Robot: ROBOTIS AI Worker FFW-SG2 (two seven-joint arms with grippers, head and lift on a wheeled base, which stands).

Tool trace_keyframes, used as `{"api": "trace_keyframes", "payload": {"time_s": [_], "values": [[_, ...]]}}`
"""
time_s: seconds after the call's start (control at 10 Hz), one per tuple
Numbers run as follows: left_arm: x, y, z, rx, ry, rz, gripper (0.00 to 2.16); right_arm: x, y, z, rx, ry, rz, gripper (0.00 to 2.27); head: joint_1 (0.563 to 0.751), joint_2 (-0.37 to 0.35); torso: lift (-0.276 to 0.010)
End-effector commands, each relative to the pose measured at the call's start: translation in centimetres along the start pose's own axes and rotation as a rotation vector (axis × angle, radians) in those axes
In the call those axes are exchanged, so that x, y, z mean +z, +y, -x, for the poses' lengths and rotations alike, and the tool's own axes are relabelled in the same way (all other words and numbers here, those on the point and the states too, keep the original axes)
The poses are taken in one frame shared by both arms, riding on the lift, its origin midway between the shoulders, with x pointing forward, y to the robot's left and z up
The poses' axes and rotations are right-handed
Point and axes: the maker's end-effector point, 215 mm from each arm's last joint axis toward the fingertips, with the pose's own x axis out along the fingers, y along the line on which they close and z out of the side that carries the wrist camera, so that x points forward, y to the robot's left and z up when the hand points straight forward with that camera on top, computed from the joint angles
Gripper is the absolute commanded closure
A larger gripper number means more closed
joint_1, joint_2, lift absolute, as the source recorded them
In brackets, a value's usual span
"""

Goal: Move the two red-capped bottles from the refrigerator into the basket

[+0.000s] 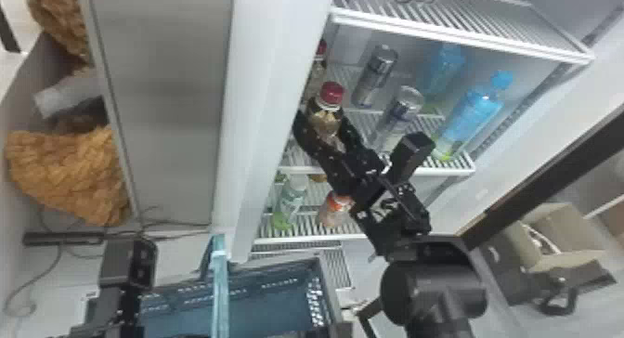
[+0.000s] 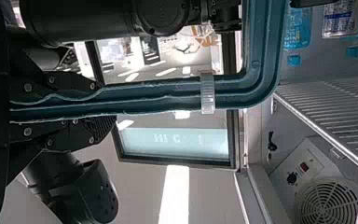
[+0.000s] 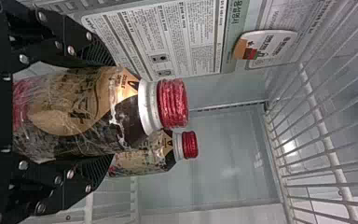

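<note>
You've got two silver cans (image 1: pixel 403 107) near two blue bottles (image 1: pixel 471 116), plus some fuzzy brown fabric (image 1: pixel 69 174) off left and a cardboard box (image 1: pixel 573 232) over right.

2 red-capped btls (image 1: pixel 327 115) in fridge (image 1: pixel 253 105)

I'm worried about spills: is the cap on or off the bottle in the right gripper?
On: the red cap sits atop the neck of the bottle held between the right gripper's fingers.
</note>
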Motion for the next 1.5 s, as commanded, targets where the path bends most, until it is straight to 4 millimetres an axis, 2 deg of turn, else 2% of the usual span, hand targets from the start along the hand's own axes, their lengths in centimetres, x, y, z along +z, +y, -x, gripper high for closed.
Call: {"api": "trace_keyframes", "payload": {"time_s": [0.0,0.3,0.9,1.2,1.4], "values": [[0.0,0.0,0.0,-0.002,0.000,0.002,1.21,0.4,0.0,0.0,0.000,-0.001,0.021,1.28,0.695,-0.350,0.000],[0.0,0.0,0.0,-0.002,0.000,0.002,1.21,1.5,0.3,1.3,-0.001,-0.019,0.028,1.28,0.695,-0.350,0.000],[0.0,0.0,-0.1,-0.002,0.001,0.000,1.21,4.1,0.9,7.9,-0.032,-0.003,0.036,1.28,0.695,-0.350,0.000],[-0.2,0.3,-0.1,0.008,0.012,0.004,1.21,5.1,1.5,10.5,-0.034,0.007,0.028,1.28,0.695,-0.350,0.000],[-0.2,0.4,-0.1,0.011,0.014,0.002,1.21,5.6,3.4,11.7,0.004,0.016,-0.004,1.28,0.695,-0.350,0.000]]}}
